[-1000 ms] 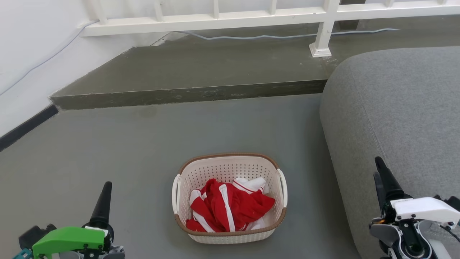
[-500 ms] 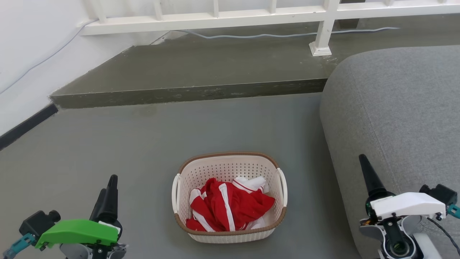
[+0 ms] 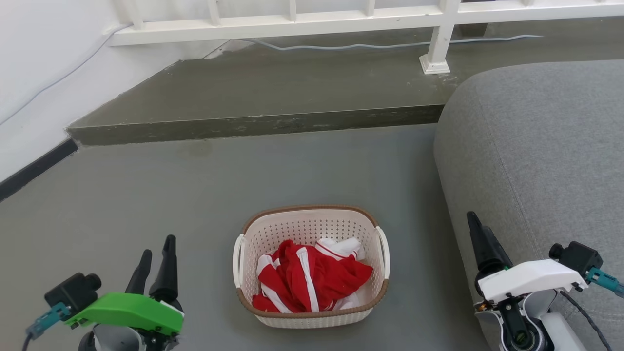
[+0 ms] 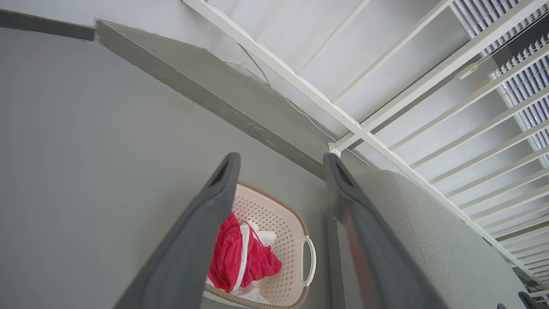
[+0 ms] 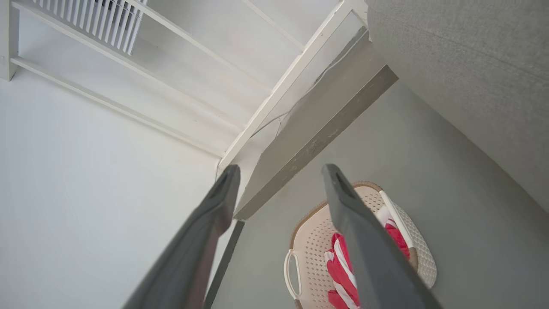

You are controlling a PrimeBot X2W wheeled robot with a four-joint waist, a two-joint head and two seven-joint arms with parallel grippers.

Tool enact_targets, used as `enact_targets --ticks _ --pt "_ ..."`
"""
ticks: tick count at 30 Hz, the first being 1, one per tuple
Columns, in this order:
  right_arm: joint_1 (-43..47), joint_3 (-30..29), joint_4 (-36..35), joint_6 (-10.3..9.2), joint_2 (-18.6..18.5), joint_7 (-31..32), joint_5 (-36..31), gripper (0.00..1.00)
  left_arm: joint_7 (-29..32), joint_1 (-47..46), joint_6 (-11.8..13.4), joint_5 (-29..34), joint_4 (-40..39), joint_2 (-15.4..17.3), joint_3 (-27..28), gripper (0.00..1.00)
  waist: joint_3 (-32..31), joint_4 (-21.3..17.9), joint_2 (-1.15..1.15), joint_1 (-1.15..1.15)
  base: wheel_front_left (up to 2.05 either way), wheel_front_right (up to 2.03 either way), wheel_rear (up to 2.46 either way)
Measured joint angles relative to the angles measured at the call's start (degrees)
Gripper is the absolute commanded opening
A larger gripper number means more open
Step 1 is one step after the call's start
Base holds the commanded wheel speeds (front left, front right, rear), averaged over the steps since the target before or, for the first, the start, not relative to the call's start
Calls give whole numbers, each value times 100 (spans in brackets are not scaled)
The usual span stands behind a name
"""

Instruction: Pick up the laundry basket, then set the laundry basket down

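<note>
One laundry basket [image 3: 302,228], one red garment [image 3: 312,282], two pairs of parted jaws.

- Laundry basket [image 3: 307,229]: cream-white, dotted all over with small round holes; brown woven-look rim; white handles.
- Garment [image 3: 312,282] inside it: red with white stripes.
- Floor [image 3: 292,165]: plain grey-green.
- Step [image 3: 273,87]: darker olive-grey.
- Sofa [image 3: 536,146]: mid-grey, fine weave.
- Railing [image 3: 292,22]: white.
- Wall [image 3: 39,58]: white, with black skirting [image 3: 34,170].
- Left gripper [image 3: 158,246]: dark fingers, bright green cover.
- Right gripper [image 3: 475,224]: dark fingers, white cover.
</note>
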Motion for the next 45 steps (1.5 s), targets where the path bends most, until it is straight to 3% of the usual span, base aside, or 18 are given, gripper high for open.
enact_targets --ticks 27,45 --pt "0 503 -203 -243 9 -433 -1814 100 -463 113 338 2120 -339 13 -487 100 69 -11 0 0 0 0 0" --pt "18 711 -345 -408 13 -731 -2927 100 -772 292 512 3209 -526 12 -641 100 22 -18 0 0 0 0 0"
